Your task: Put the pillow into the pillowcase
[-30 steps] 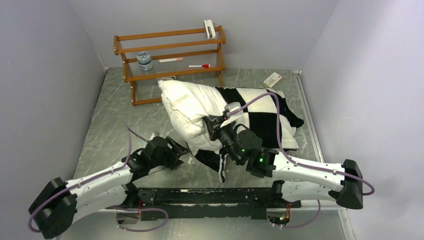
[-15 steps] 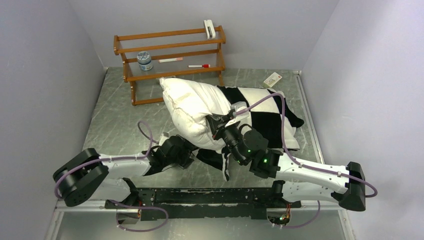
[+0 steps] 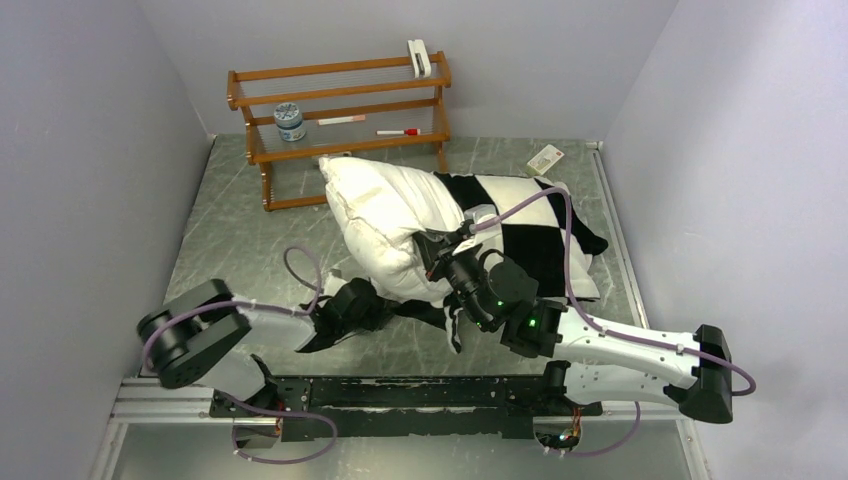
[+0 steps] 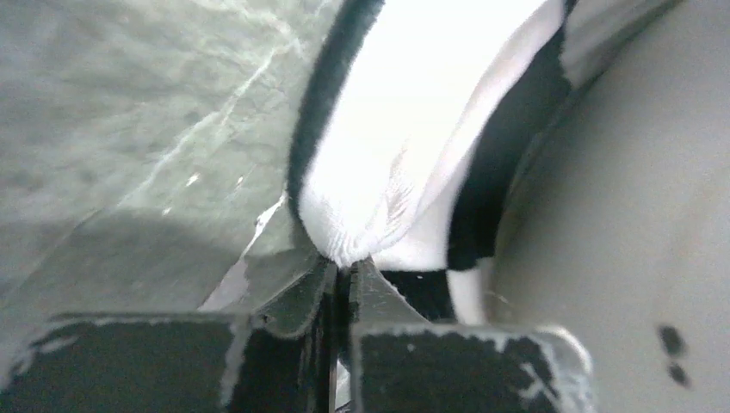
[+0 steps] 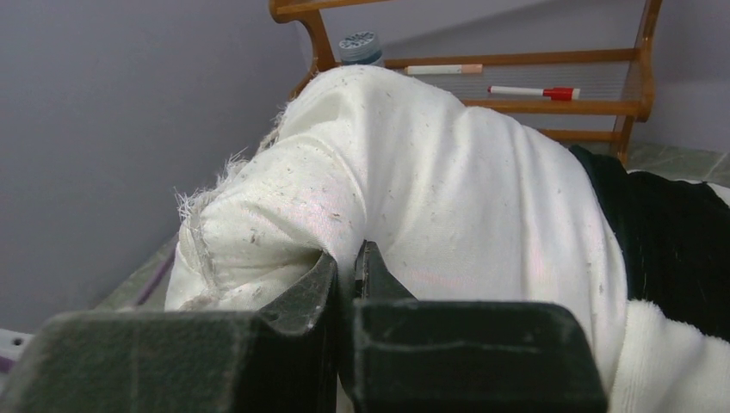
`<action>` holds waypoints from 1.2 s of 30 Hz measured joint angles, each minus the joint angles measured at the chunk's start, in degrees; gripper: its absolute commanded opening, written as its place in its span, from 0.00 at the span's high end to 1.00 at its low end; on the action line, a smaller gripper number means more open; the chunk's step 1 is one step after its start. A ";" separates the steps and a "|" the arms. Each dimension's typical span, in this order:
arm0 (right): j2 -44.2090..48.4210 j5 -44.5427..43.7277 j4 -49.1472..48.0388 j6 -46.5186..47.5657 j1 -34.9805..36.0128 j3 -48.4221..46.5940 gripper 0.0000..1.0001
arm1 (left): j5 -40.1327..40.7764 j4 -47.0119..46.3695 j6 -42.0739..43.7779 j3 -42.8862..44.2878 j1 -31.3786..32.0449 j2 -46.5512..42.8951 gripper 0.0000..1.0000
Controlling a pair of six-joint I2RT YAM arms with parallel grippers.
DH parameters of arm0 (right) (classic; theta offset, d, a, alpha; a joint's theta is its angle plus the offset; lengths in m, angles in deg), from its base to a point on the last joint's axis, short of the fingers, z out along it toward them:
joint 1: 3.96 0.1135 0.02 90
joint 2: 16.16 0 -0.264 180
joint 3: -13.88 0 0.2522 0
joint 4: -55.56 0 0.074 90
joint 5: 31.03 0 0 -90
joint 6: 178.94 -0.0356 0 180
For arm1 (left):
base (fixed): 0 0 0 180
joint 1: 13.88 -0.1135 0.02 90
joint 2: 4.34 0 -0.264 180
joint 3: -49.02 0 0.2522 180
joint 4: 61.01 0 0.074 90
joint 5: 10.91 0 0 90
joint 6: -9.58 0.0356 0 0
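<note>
The pillow (image 3: 380, 215) lies mid-desk, its bare end pointing to 10 o'clock and its 3 o'clock end inside the checkered pillowcase (image 3: 530, 235). The right gripper (image 5: 347, 255), jaws closed, pinches a fold of pillow cloth on the 5 o'clock side. The left gripper (image 4: 346, 267), jaws closed, nips the pillowcase's hem at the pillow's 6 o'clock, low over the desk (image 3: 230, 250). A wooden rack (image 3: 340, 100) stands at 11 o'clock.
</note>
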 measured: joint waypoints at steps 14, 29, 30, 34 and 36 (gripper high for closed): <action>7.61 1.09 9.20 -6.56 -0.07 1.07 0.80 | 17.00 24.70 31.63 9.79 0.48 -40.00 0.95; 5.16 -3.17 47.32 -16.13 -0.76 -31.69 0.45 | 12.96 22.38 62.60 13.60 0.46 -40.37 0.95; 4.28 -5.14 48.85 -16.04 -0.90 -33.73 0.45 | 12.55 21.94 63.76 13.60 0.46 -40.37 0.95; -1.62 -9.75 54.64 -14.62 -4.79 -39.82 0.48 | 10.93 19.76 68.17 13.60 0.46 -40.41 0.95; -4.68 -8.28 56.61 -13.73 -10.03 -41.20 0.52 | 10.14 18.88 69.81 13.60 0.46 -40.48 0.95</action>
